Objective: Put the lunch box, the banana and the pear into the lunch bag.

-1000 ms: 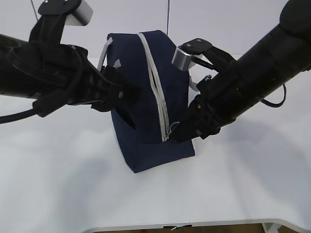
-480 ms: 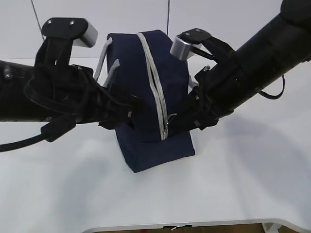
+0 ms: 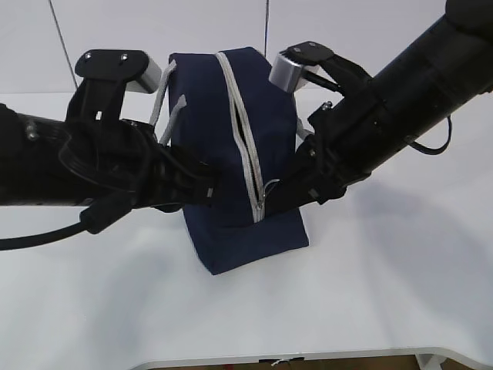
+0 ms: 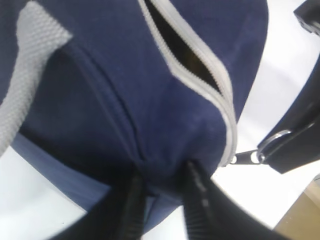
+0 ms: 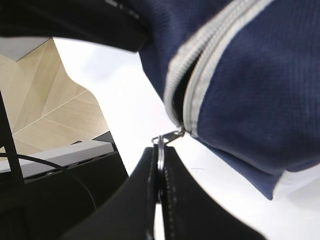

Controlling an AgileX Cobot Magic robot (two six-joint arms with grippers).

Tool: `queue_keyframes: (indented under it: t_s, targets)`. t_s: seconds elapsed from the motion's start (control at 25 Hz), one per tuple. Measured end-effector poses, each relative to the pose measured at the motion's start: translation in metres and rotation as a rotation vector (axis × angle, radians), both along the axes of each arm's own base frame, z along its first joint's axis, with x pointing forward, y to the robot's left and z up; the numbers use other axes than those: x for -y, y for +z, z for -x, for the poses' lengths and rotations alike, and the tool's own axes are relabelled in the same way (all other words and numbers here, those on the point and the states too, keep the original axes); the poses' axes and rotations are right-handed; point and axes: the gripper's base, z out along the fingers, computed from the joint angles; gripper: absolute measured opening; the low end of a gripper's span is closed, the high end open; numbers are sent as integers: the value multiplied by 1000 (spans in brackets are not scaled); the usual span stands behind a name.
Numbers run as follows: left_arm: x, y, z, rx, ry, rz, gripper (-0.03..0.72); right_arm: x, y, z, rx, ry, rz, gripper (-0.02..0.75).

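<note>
The boxy navy fabric lunch bag (image 3: 239, 154) stood on the white worktop (image 3: 370, 293) between both arms, its grey zipper (image 3: 245, 139) partly parted. The left claw (image 4: 162, 200) pinched a fold of the bag's navy fabric between its fingers. The right claw (image 5: 161, 170) was clamped together on the zipper's metal ring pull (image 5: 165, 145) at the bag's lower end.

We see a white table (image 3: 370, 293) with a rounded front edge, lit evenly with soft shadows on its top. Behind it stands a pale grey wall (image 3: 115, 31) with thin dark vertical seams. In the right wrist view a light wood-pattern floor (image 5: 65, 110) lies below the table
</note>
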Motion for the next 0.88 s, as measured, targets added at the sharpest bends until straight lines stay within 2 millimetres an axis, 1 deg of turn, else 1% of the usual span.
queue_keyframes:
  t_s: [0.08, 0.12, 0.2, 0.48, 0.56, 0.88]
  targets:
    - [0, 0, 0, 4, 4, 1, 59, 0, 0, 0, 0, 0, 0, 18]
    - [0, 0, 0, 4, 4, 1, 27, 0, 0, 0, 0, 0, 0, 18]
    - [0, 0, -1, 5, 6, 1, -3, 0, 0, 0, -1, -2, 0, 18]
    - [0, 0, -1, 1, 10, 6, -9, 0, 0, 0, -89, -96, -9, 18]
    - [0, 0, -1, 0, 11, 7, -10, -1, 4, 1, -111, -104, -14, 18]
    - [0, 0, -1, -1, 12, 8, -10, -4, 32, -4, -118, -118, -42, 18]
